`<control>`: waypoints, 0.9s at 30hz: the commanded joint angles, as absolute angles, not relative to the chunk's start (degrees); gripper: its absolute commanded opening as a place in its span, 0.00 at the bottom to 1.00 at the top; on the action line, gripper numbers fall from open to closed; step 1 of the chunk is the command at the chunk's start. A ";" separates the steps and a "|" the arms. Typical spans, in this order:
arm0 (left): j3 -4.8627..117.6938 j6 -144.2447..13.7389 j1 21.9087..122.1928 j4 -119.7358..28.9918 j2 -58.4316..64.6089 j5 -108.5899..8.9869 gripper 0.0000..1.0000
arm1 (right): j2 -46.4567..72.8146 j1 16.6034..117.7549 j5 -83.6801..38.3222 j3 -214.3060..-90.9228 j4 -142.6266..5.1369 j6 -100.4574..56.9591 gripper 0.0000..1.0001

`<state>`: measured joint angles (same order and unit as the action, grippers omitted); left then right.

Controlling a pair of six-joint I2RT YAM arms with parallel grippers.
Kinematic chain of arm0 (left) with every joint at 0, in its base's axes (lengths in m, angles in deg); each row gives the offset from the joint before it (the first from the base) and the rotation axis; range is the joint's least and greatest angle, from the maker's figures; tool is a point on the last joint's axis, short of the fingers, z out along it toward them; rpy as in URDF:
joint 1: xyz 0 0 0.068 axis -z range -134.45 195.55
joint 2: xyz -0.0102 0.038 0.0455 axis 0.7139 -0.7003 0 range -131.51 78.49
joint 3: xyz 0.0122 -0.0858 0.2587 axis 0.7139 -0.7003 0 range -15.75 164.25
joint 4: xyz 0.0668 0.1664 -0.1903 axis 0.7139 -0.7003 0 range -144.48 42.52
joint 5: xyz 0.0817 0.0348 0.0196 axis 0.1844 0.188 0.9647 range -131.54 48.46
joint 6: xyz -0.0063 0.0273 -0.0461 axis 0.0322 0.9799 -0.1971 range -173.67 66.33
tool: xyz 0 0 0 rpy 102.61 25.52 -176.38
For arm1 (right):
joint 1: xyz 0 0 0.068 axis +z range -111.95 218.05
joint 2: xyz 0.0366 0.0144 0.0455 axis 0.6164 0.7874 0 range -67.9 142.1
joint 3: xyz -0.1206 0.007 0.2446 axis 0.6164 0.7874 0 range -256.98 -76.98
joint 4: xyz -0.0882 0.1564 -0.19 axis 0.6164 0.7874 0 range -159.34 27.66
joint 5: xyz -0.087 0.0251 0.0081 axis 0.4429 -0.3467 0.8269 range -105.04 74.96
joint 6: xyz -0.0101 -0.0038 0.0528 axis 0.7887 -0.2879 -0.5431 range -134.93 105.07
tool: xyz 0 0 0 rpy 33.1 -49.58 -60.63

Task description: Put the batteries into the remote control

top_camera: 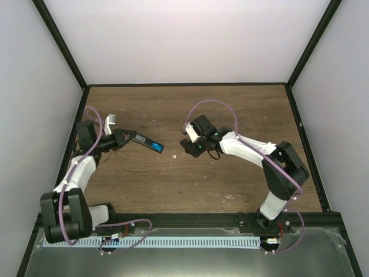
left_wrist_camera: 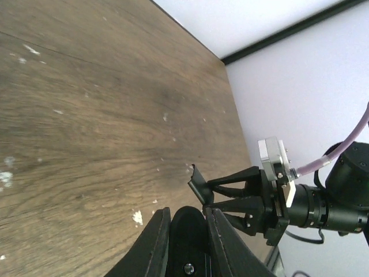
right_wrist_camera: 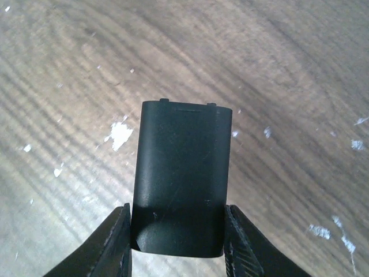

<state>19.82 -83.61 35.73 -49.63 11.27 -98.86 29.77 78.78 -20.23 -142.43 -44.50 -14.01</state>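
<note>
My left gripper (top_camera: 123, 138) is shut on one end of the slim black remote control (top_camera: 144, 142), holding it above the table with the other end pointing right. Bright blue batteries (top_camera: 157, 146) show in that far end. In the left wrist view the remote's rounded end (left_wrist_camera: 193, 236) fills the space between my fingers (left_wrist_camera: 158, 236). My right gripper (top_camera: 189, 148) is shut on the short black cover piece (right_wrist_camera: 181, 179), which stands out past the fingers (right_wrist_camera: 115, 242). The cover (left_wrist_camera: 199, 184) hangs just right of the remote's tip, a small gap apart.
The brown wooden table (top_camera: 230, 109) carries scattered pale specks of debris (right_wrist_camera: 119, 134). A black frame and white walls (top_camera: 184, 34) enclose it on three sides. The right arm (top_camera: 277, 167) reaches in from the right edge.
</note>
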 commanded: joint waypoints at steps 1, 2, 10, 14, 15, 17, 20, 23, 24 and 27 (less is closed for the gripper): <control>23.49 -77.38 38.51 -48.06 7.74 -105.69 0.00 | 26.31 79.37 -21.38 -139.44 -43.90 -12.04 0.30; 23.30 -77.85 39.30 -46.47 6.92 -105.19 0.00 | 25.61 79.36 -21.04 -139.02 -43.78 -12.08 0.29; 20.17 -88.04 43.94 -20.89 -3.84 -102.06 0.00 | 21.73 74.81 -23.79 -134.86 -47.61 -11.00 0.29; 22.10 -88.52 45.49 -17.39 -9.91 -101.43 0.00 | 20.04 72.51 -25.88 -131.92 -52.76 -6.78 0.29; 22.32 -88.77 45.72 -16.60 -11.01 -100.98 0.00 | 19.73 72.29 -26.45 -131.53 -53.71 -5.69 0.29; 22.61 -88.96 46.20 -15.19 -12.81 -99.78 0.00 | 19.63 71.94 -27.48 -131.28 -55.03 -3.97 0.29; 22.61 -89.54 46.91 -12.99 -15.76 -98.16 0.00 | 20.63 71.73 -28.95 -131.78 -56.25 -2.39 0.29; 21.90 -91.65 47.57 -8.98 -18.85 -96.93 0.00 | 22.31 71.63 -31.19 -132.70 -57.24 -1.12 0.28; 21.79 -92.29 47.76 -7.47 -19.80 -96.51 0.00 | 22.94 71.63 -31.94 -133.29 -57.49 -0.84 0.28; 21.85 -93.66 48.97 -4.67 -22.52 -95.52 0.00 | 24.33 71.63 -33.73 -134.15 -58.46 0.86 0.28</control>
<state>21.24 -91.45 47.62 -12.38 -19.89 -97.02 22.60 71.92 -30.00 -131.61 -55.58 -2.53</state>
